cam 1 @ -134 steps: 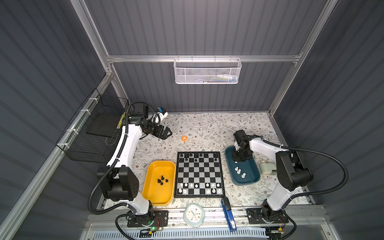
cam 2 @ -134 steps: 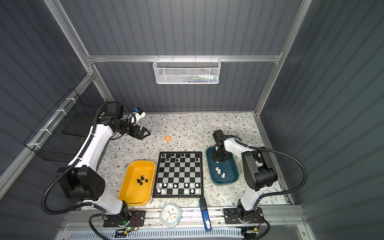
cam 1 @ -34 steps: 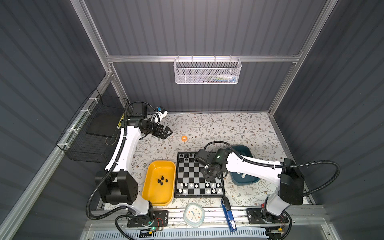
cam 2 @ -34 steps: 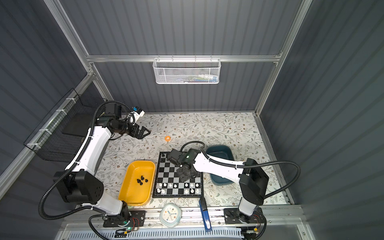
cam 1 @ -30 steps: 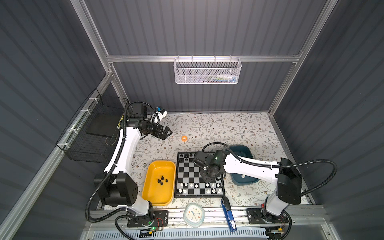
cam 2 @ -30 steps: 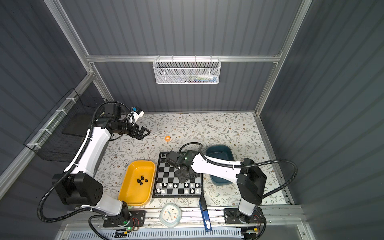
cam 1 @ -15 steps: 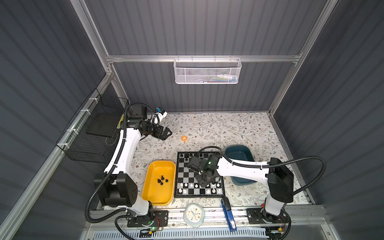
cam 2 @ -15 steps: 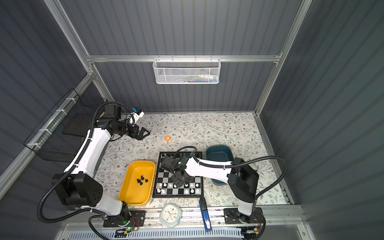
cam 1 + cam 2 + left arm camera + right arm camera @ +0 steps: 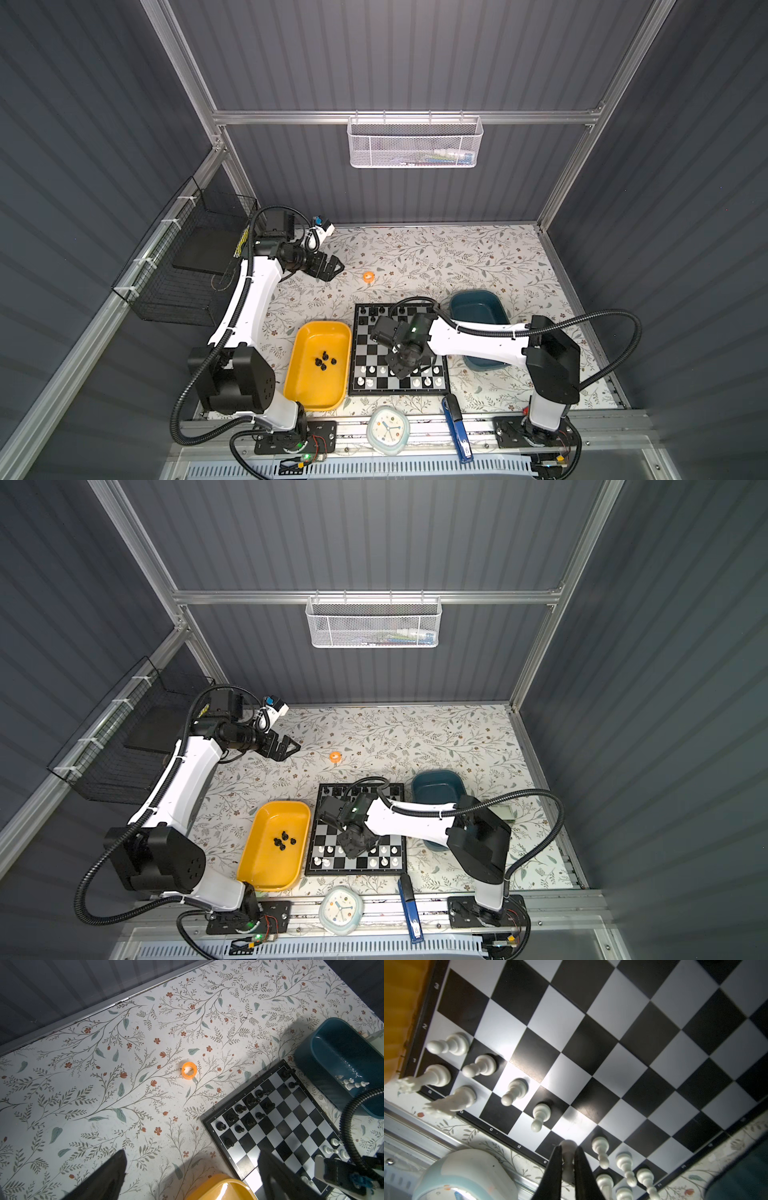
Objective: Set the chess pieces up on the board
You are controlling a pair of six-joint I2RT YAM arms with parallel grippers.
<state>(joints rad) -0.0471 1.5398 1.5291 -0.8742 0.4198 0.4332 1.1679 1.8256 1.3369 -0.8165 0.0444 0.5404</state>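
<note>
The board (image 9: 365, 345) (image 9: 328, 837) lies at the front middle of the table. Black chess pieces (image 9: 241, 1108) stand on its far rows, white ones (image 9: 517, 1089) on its near rows. My right gripper (image 9: 401, 365) (image 9: 568, 1150) hangs low over the near rows, shut on a white chess piece (image 9: 568, 1145) above a dark edge square. More black pieces (image 9: 325, 360) lie in the yellow tray (image 9: 303, 386), and white ones (image 9: 351, 1082) in the teal tray (image 9: 478, 299). My left gripper (image 9: 334, 270) (image 9: 192, 1154) hovers open and empty at the back left.
An orange ring (image 9: 368, 276) sits on the floral table behind the board. A small clock (image 9: 387, 428) and a blue stapler (image 9: 457, 428) lie on the front rail. A black wire basket (image 9: 187, 266) hangs on the left wall, a white mesh basket (image 9: 413, 141) on the back wall.
My right arm has swung from the teal tray over to the board's near rows and carries a white piece. The left arm has stayed where it was.
</note>
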